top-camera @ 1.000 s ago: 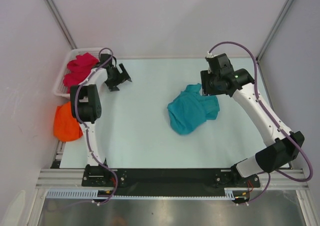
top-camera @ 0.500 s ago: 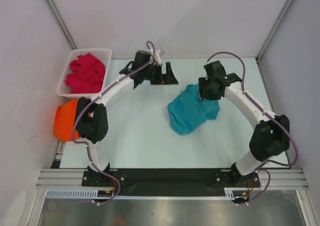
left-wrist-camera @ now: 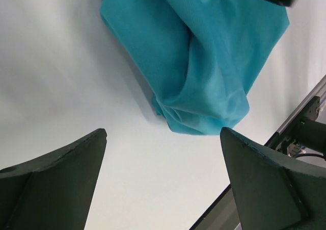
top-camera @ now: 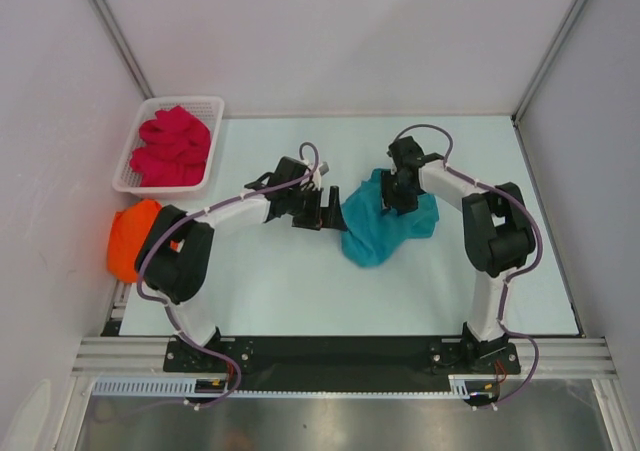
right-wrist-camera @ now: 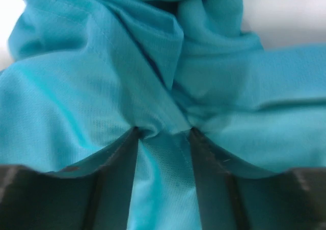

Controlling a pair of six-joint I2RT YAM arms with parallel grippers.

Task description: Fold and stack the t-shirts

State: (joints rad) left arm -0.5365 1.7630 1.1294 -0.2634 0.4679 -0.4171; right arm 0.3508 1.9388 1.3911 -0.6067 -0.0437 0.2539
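A crumpled teal-blue t-shirt point(top-camera: 375, 233) lies mid-table. My right gripper point(top-camera: 400, 193) is pressed down into its upper part. In the right wrist view the fingers point(right-wrist-camera: 119, 158) stand apart with their tips sunk in the teal-blue t-shirt point(right-wrist-camera: 102, 87), and a fold of cloth runs between them at the right gripper point(right-wrist-camera: 164, 132). My left gripper point(top-camera: 325, 209) hovers wide open just left of the shirt. In the left wrist view, nothing is between the left gripper point(left-wrist-camera: 163, 133) jaws, and the teal-blue t-shirt point(left-wrist-camera: 204, 51) lies ahead. An orange t-shirt point(top-camera: 130, 241) lies bunched at the table's left edge. A crimson-pink t-shirt point(top-camera: 172, 143) fills the basket.
The white lattice basket point(top-camera: 215, 106) stands at the back left corner. The pale table point(top-camera: 280, 291) is walled on three sides. A black rail with both arm bases runs along the near edge.
My left arm has swung from the basket across to the teal shirt's left edge. The right gripper has moved down and left onto the shirt's upper part.
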